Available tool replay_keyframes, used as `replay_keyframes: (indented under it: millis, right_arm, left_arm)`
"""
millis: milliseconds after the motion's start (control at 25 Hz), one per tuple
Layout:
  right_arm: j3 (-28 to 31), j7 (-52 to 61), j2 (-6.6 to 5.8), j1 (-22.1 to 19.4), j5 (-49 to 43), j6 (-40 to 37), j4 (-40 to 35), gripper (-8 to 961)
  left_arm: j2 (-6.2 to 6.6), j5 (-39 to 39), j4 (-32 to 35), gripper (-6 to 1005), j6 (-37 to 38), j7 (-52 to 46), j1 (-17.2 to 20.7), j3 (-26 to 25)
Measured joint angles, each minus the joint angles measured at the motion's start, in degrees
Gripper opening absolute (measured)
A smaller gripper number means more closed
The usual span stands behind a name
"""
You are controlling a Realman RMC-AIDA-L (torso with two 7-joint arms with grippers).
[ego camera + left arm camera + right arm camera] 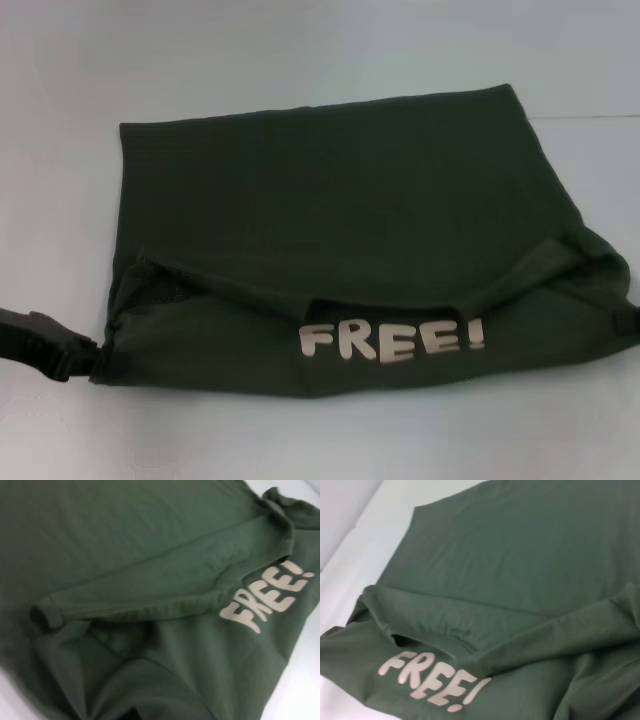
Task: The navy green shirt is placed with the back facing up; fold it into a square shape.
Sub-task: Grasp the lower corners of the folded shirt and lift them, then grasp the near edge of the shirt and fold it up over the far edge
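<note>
Left gripper [85, 355] sits at the shirt's 8 o'clock corner, its jaws clamped on the cloth. Right gripper [632, 322] barely shows at 4 o'clock, jaw state unreadable. Navy green shirt [340, 220] lies mid-table [300, 50], near edge folded up, "FREE!" lettering [392, 340] showing at 6 o'clock.

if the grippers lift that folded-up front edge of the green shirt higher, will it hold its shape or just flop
Probably flop: the navy green shirt is thin cloth, and its turned-over near edge already sags in soft curves above the FREE! lettering. It likely drapes between the left gripper and the right-hand corner rather than staying flat. Creases suggest it slides and bunches easily.
</note>
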Motion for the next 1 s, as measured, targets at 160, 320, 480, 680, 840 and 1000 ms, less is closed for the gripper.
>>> replay_keyframes:
  millis: [160,320,480,680,840,1000]
  right_arm:
    - [0.6,-1.0,0.77,-1.6,0.1,-2.7,-1.9,94]
    - [1.7,-1.8,1.47,-3.5,0.1,-4.6,-3.8,95]
    - [3.9,-3.8,1.64,-5.3,0.1,-6.9,-4.2,96]
    - [10.2,-7.1,1.54,-6.2,0.1,-9.9,-4.3,98]
    - [13.9,-8.2,1.89,-4.6,0.6,-9.9,-4.0,99]
    - [14.1,-8.0,3.17,-2.4,2.7,-7.4,-4.2,100]
  left_arm:
    - [0.11,0.5,0.9,31,2.5,1.1,0.0,-0.3]
    - [0.34,1.3,1.7,30,4.8,1.9,-0.1,-0.3]
    - [0.72,1.5,2.4,30,6.8,2.2,-0.1,-0.8]
    - [0.97,1.1,3.9,29,8.9,2.9,-0.2,-3.8]
    - [0.91,0.8,4.1,29,8.4,2.7,-1.0,-6.5]
    - [0.55,0.7,4.4,29,6.9,2.4,-1.6,-10.0]
